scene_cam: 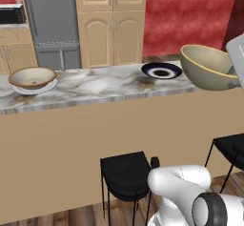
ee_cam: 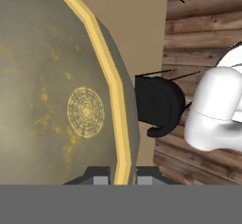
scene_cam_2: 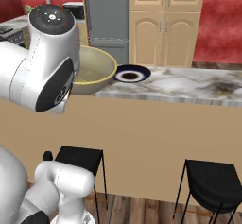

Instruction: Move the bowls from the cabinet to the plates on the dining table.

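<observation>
My gripper (ee_cam: 122, 178) is shut on the yellowish rim of the deeper olive-beige bowl (ee_cam: 56, 100), which hangs tilted in the air. This bowl (scene_cam: 207, 67) floats just off the near edge of the dining table (scene_cam: 105, 89), to the right of the dark navy plate (scene_cam: 161, 70). From the other side, the bowl (scene_cam_2: 94, 69) hangs left of the navy plate (scene_cam_2: 131, 73). The shallow cream bowl (scene_cam: 32, 77) rests on the white plate (scene_cam: 47, 87) at the table's left end. The cabinet is in view.
Black backless stools (scene_cam: 125, 175) (scene_cam: 231, 148) (scene_cam_2: 212, 183) stand on the wood floor in front of the table's beige side. Behind the table are a grey fridge (scene_cam: 51, 20), tall beige arched-panel cabinets (scene_cam: 112, 22) and a red wall (scene_cam: 190, 15).
</observation>
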You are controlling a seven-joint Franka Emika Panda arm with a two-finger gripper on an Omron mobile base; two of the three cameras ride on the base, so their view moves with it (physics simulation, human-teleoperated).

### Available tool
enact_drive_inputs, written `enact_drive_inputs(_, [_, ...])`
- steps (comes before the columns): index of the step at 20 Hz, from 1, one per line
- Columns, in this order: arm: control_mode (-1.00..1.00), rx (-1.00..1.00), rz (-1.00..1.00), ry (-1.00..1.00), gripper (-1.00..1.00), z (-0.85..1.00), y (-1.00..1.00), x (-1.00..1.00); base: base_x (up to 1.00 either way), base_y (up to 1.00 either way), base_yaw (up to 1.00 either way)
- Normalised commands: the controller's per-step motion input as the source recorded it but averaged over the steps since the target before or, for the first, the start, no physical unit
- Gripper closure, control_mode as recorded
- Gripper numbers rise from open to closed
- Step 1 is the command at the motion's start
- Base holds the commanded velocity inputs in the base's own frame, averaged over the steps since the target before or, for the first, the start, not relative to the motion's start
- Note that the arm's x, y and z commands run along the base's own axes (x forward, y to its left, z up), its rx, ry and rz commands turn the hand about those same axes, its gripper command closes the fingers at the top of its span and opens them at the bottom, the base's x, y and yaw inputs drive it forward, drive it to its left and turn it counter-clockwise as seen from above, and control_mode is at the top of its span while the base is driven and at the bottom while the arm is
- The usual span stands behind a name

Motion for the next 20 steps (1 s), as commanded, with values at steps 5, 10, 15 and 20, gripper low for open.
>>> enact_drive_inputs(5, [-1.00, 0.00, 0.09, 0.03, 1.00, 0.00, -0.46, 0.47, 0.00, 0.00, 0.00])
enact_drive_inputs(10, [-1.00, 0.00, 0.13, 0.02, 1.00, 0.00, -0.24, 0.36, 0.00, 0.00, 0.00])
enact_drive_inputs(15, [-1.00, -0.01, 0.15, 0.01, 1.00, 0.00, 0.00, 0.30, 0.00, 0.00, 0.00])
enact_drive_inputs(20, [-1.00, -0.07, 0.13, 0.00, 1.00, 0.05, 0.26, 0.06, 0.00, 0.00, 0.00])
